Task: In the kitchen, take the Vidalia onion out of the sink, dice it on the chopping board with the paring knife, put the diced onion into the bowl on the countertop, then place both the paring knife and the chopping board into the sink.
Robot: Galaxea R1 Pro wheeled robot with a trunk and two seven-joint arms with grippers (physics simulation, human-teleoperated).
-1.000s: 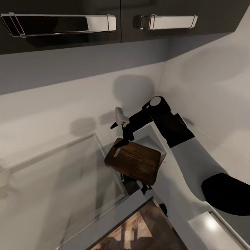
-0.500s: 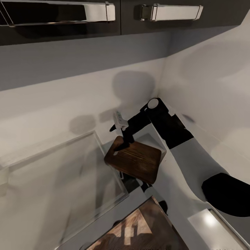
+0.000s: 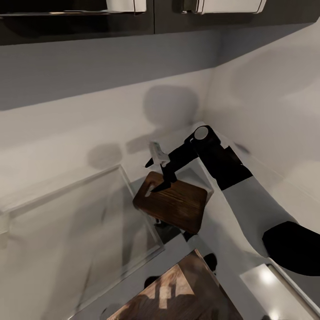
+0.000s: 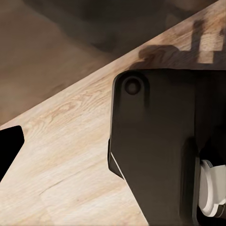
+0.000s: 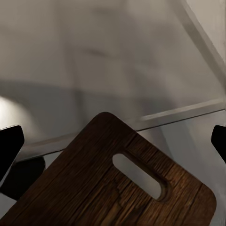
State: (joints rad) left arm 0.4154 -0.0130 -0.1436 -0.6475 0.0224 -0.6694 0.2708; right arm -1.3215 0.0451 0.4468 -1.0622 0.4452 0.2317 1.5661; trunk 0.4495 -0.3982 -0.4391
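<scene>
The right gripper hung spread wide over the slotted end of the board, grasping nothing, beside the sink.

chopping board: we note dark brown wood, rounded corners, oval slot at its far end | pose: tilted, slot end overhanging the sink's rim | sink: grey steel basin, we see it beside the board
</scene>
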